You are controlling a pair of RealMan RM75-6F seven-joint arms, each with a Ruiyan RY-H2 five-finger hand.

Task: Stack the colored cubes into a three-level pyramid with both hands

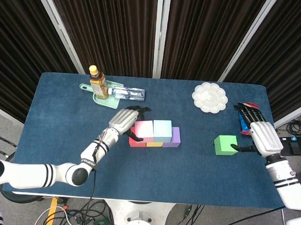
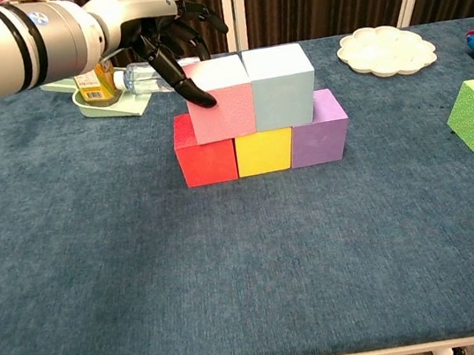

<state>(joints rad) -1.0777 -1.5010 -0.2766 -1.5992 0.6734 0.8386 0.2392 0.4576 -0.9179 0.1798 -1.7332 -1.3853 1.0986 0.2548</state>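
- Two levels of the pyramid stand near the middle of the blue worktop [image 2: 100,278]: a red cube [image 2: 206,159], a yellow cube [image 2: 264,152] and a purple cube [image 2: 318,133] touch in a row, and a pink cube [image 2: 220,100] and a pale blue cube [image 2: 280,87] sit side by side on top of them.
- The pink cube overhangs the join of red and yellow; the pale blue one sits over yellow and purple, so the second level looks roughly centred.
- The left hand [image 2: 154,31] is at the pink cube's left side, its fingers [image 2: 182,78] spread, with one dark fingertip touching the cube's front left edge. It grips nothing; I judge this to be a nudge or a steadying touch that squares up the second level.
- The green cube [image 1: 225,145] lies on the worktop well to the right of the stack, apart from it.
- The right hand [image 1: 261,134] is well above the worktop, up and to the right of the green cube, not touching it. Its fingers are extended, and it holds nothing.
- The step left is the apex. It calls for the right hand to close on the green cube, lift it and carry it left.
- It should land over the join of pink and pale blue, with the left hand drawn clear first.
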